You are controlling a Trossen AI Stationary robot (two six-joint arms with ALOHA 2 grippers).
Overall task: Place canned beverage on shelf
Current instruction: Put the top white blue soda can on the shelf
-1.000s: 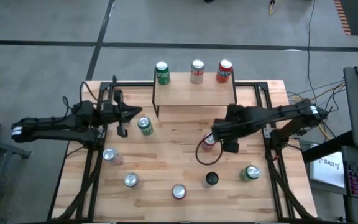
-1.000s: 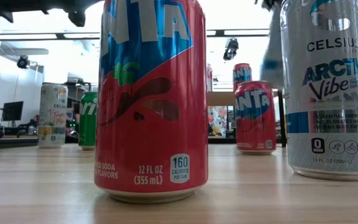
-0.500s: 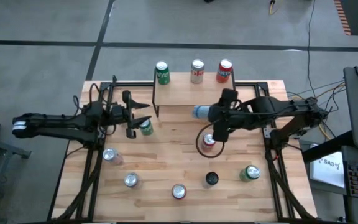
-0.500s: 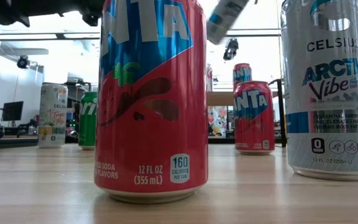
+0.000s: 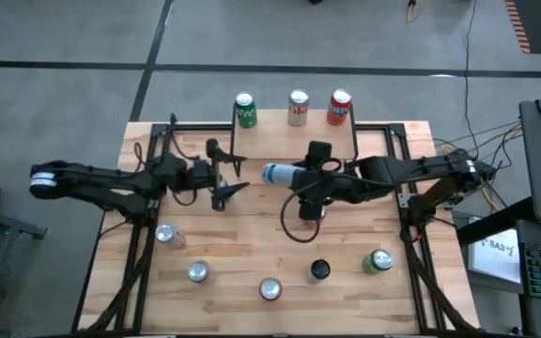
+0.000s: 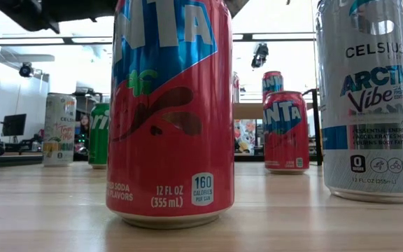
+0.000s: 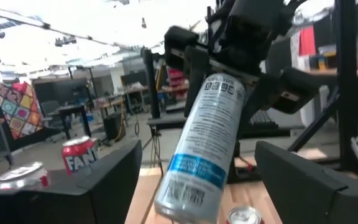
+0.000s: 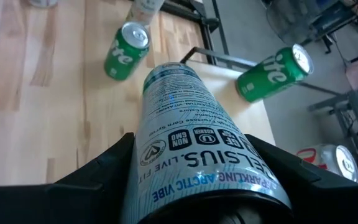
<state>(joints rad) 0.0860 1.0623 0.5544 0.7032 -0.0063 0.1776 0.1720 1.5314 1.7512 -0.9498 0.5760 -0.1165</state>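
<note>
A tall silver-and-blue can (image 5: pixel 278 174) slants in the air, in front of the shelf (image 5: pixel 294 145). My right gripper (image 5: pixel 313 180) is shut on it. The can's free end points toward my left gripper (image 5: pixel 240 176), which is open. Its fingers (image 7: pixel 107 180) stop short of that end. A green can (image 5: pixel 244 109), a white can (image 5: pixel 298 107) and a red can (image 5: pixel 339 107) stand upright along the far edge of the light wood shelf top. My right gripper pinches the silver-and-blue can between its two fingers (image 8: pixel 98 177), on opposite sides of the round wall (image 8: pixel 166 155), near the end away from my left gripper. The fingers come slanting down from the table's right and lie along the can. The can is clear of the table, its free end (image 7: pixel 185 202) tilted.
A green can (image 8: pixel 126 50) stands on the table near my left gripper. A red-topped can (image 5: pixel 310 208) inside a black cable loop stands under my right arm. Silver cans (image 5: pixel 165 233), (image 5: pixel 198 272), (image 5: pixel 270 288), a black can (image 5: pixel 319 270) and a green can (image 5: pixel 377 261) stand toward the near edge.
My right gripper has lifted the silver-and-blue can off the table, tipped it from upright to slanting, and carried it toward the table's left and far side. My left gripper has moved right toward the can and opened.
</note>
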